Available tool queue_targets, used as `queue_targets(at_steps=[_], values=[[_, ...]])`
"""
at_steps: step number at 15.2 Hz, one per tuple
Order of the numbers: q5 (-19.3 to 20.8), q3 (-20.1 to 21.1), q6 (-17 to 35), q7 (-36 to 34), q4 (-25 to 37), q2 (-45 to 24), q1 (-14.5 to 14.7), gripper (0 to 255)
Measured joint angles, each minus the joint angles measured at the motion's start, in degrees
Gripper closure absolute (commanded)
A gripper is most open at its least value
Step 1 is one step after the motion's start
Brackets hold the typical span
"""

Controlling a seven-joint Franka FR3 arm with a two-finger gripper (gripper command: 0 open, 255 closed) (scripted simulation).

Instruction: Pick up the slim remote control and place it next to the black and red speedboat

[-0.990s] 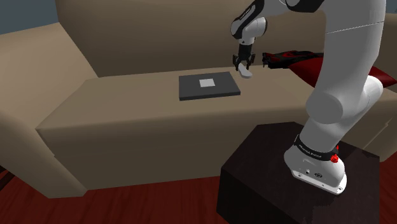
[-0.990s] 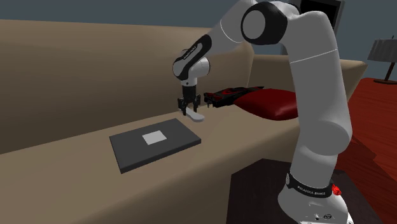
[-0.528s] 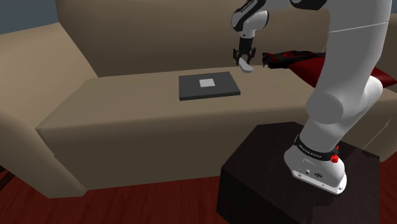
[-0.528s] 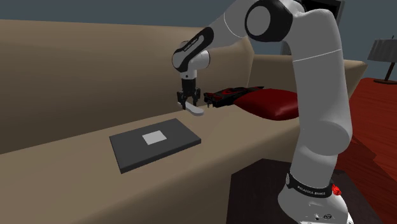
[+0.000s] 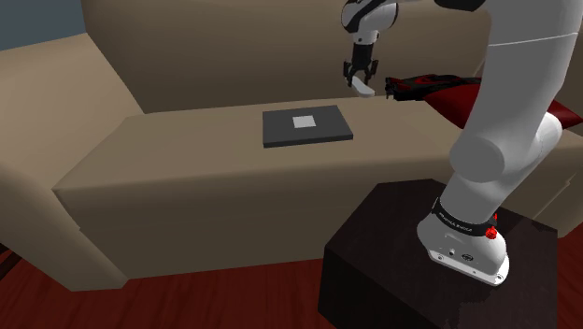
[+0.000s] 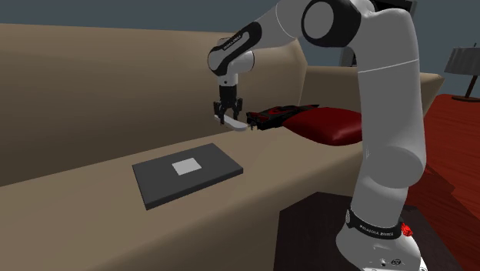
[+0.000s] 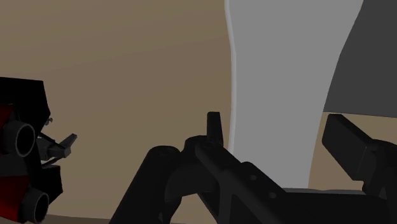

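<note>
Hand [image 5: 360,78]: clamped on pale remote [image 6: 240,124], up above sofa [image 5: 187,159] seat's back edge.
Boat [image 6: 271,116]: black-red, near remote, along same edge.
Slab [image 5: 306,126]: dark, flat, mid-seat.

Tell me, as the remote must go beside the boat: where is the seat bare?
Bare seat lies between the boat and the dark slab, and more past the slab toward the shoulder view's left. It is crowded where the red cushion sits by the boat.

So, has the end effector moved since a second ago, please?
Yes. The end effector, clasping the pale remote, has risen away from the dark flat pad and shifted slightly toward the speedboat.
</note>
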State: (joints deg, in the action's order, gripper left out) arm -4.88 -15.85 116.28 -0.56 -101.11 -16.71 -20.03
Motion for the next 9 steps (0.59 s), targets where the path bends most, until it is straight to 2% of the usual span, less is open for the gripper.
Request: queue_targets(at_steps=[9], values=[[0.7, -0.2, -6.3, -0.4, 4.6, 1.8, 0.0, 255]])
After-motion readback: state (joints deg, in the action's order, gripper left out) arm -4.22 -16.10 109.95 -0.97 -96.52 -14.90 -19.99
